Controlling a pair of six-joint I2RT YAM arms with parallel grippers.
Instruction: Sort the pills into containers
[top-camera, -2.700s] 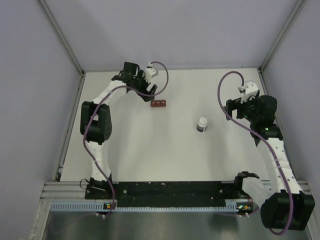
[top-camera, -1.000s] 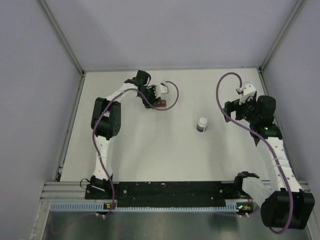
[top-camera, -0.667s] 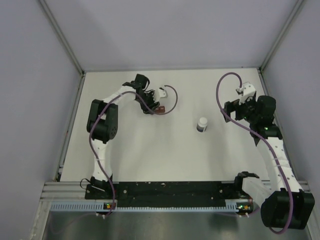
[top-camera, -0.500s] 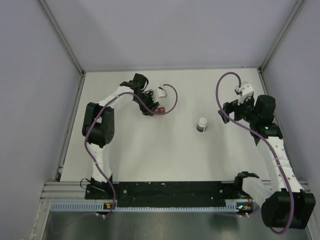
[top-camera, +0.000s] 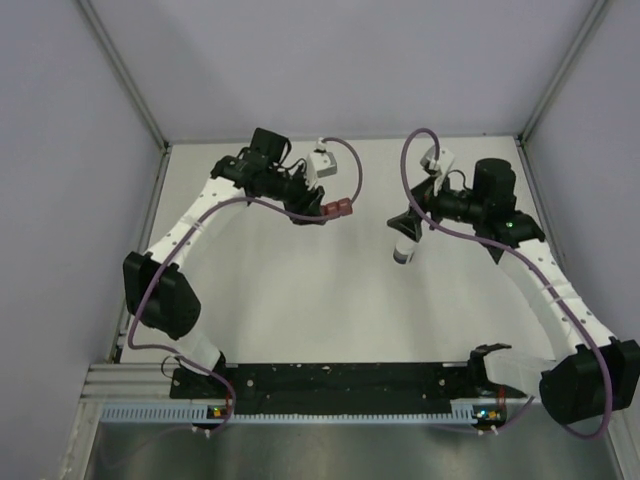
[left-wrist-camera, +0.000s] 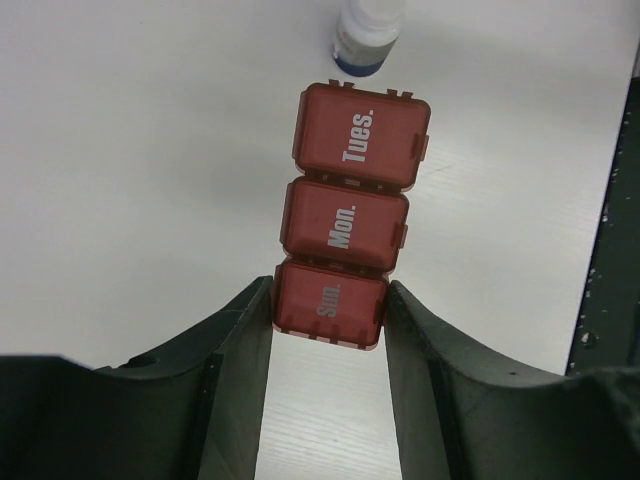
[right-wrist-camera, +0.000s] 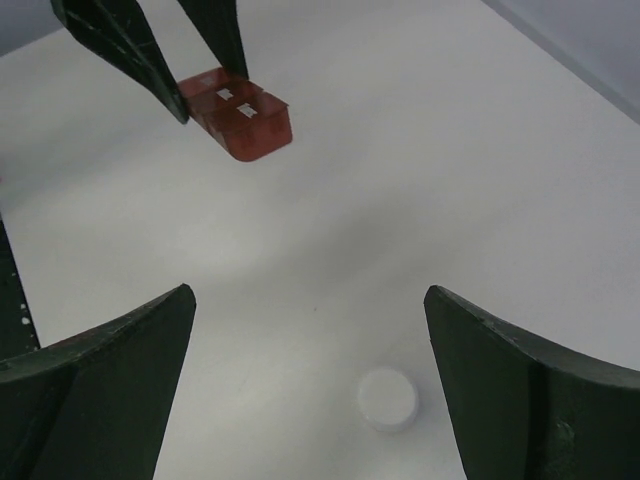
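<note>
The containers (left-wrist-camera: 345, 215) are a dark red strip of three lidded compartments marked Sun., Mon. and Tues. My left gripper (left-wrist-camera: 328, 302) is shut on the Sun. end, and the strip juts forward above the table. From above the containers (top-camera: 339, 208) stick out rightward from the left gripper (top-camera: 318, 210). In the right wrist view the containers (right-wrist-camera: 243, 118) hang between the left fingers (right-wrist-camera: 140, 55). My right gripper (right-wrist-camera: 308, 295) is open, high over a white-capped bottle (right-wrist-camera: 388, 400). The overhead view puts the right gripper (top-camera: 408, 226) just above the bottle (top-camera: 403, 252). No loose pills show.
The bottle (left-wrist-camera: 366, 35) stands just beyond the strip's Tues. end in the left wrist view. Grey walls close the white table (top-camera: 300, 300) on three sides. A black rail (top-camera: 340, 378) with both arm bases runs along the near edge.
The left arm has stretched out and carried the containers up and to the right. The right arm has swung left and forward, bringing its open gripper over the bottle.
</note>
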